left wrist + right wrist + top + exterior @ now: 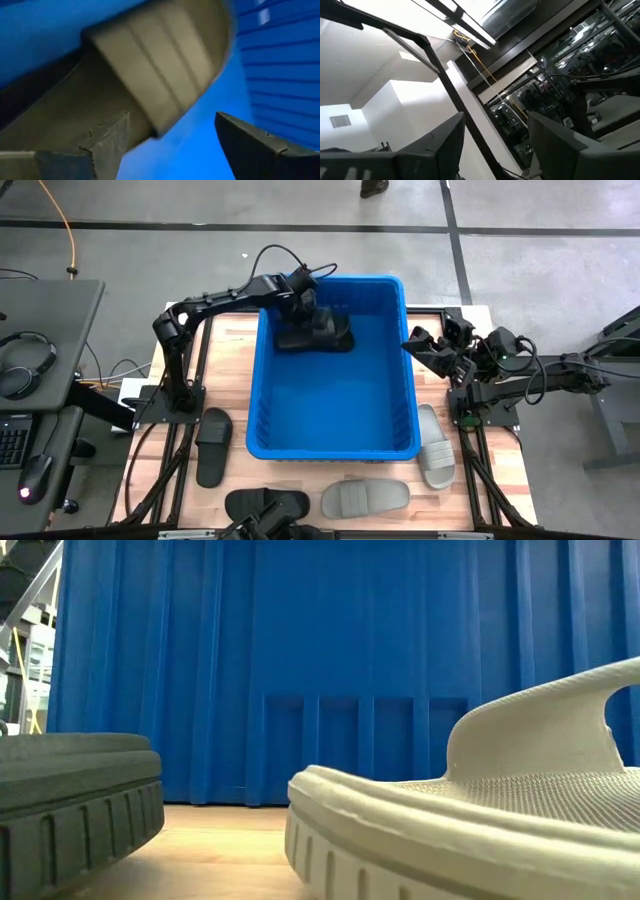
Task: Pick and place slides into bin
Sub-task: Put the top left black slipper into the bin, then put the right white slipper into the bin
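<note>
Where bin (333, 448) sits, slides (365, 498) alongside.

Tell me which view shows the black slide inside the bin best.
The high view: the black slide shows lying in the bin under the left gripper. The left wrist view shows only its strap and part of its footbed close up. The low view shows the bin's wall behind two other slides; the right wrist view shows the room.

The left arm reaches from its base at the table's left edge up and rightward, its elbow bent, toward the far left part of the table. The left gripper (312, 320) points down, fingers (107, 145) spread apart. The right arm is folded at the right edge. The right gripper (425, 348) seems tilted upward, fingers (435, 150) apart.
</note>
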You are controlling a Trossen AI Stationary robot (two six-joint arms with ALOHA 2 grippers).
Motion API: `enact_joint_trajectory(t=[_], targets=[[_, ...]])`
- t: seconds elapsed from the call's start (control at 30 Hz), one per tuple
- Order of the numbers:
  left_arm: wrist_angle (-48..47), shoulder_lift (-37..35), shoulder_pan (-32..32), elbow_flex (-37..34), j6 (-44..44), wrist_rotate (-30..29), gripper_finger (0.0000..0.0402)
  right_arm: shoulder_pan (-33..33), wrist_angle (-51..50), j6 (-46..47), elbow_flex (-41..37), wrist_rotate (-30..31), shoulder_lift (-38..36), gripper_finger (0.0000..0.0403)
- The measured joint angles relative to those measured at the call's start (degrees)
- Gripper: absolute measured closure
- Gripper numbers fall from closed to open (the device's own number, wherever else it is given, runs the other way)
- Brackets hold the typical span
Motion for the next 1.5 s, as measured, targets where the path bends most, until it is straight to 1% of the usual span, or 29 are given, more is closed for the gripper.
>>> enact_joint_trajectory(t=[0.17, 0.33, 0.5, 0.8, 0.93, 1.0, 1.13, 1.23, 1.3, 1.37, 1.43, 1.5], targets=[[-6.0, 0.0, -0.1, 1.2, 1.1, 1.4, 0.0129, 0.0, -0.6, 0.0, 0.0, -0.6, 0.0, 0.0196], [-6.7, 0.0, -1.5, 3.0, 1.4, 3.2, 0.0131, 0.0, -2.0, 1.1, 0.0, -2.6, 0.0, 0.0196], [-6.7, 0.0, -3.7, 7.0, 3.8, 6.7, 0.0131, 0.0, -2.1, 2.6, 0.0, -3.8, 0.0, 0.0196], [-8.3, 0.0, -10.2, 19.2, 6.6, 5.9, 0.0131, 0.0, -1.9, 3.0, 0.0, -3.9, 0.0, 0.0196], [-13.2, 0.0, -13.1, 25.4, 9.6, 5.8, 0.0131, 0.0, -1.7, 3.5, 0.0, -4.9, -0.1, 0.0196], [-16.7, 0.0, -14.5, 28.7, 10.6, 4.5, 0.0131, 0.0, -1.7, 3.6, 0.0, -5.3, -0.1, 0.0196], [-22.6, -0.1, -17.6, 33.6, 12.5, -0.6, 0.0131, 0.0, -1.6, 3.6, 0.0, -5.4, -0.1, 0.0196], [-29.9, -0.1, -19.9, 36.9, 15.4, -5.4, 0.0131, 0.0, -0.8, 3.5, 0.0, -5.6, -0.1, 0.0196], [-34.9, -0.2, -21.8, 38.3, 17.1, -8.1, 0.0131, 0.0, -0.2, 3.4, 0.0, -6.6, -0.1, 0.0196], [-39.3, -0.1, -23.8, 39.4, 17.4, -9.6, 0.0131, 0.0, -0.1, 3.2, 0.0, -7.1, -0.1, 0.0197], [-42.4, -0.1, -26.3, 40.2, 17.0, -10.9, 0.0131, 0.0, -0.1, 3.1, 0.0, -7.5, -0.1, 0.0197], [-43.0, -0.1, -28.8, 40.4, 16.5, -11.4, 0.0131, 0.0, -0.1, 3.2, 0.0, -7.6, -0.1, 0.0196]])
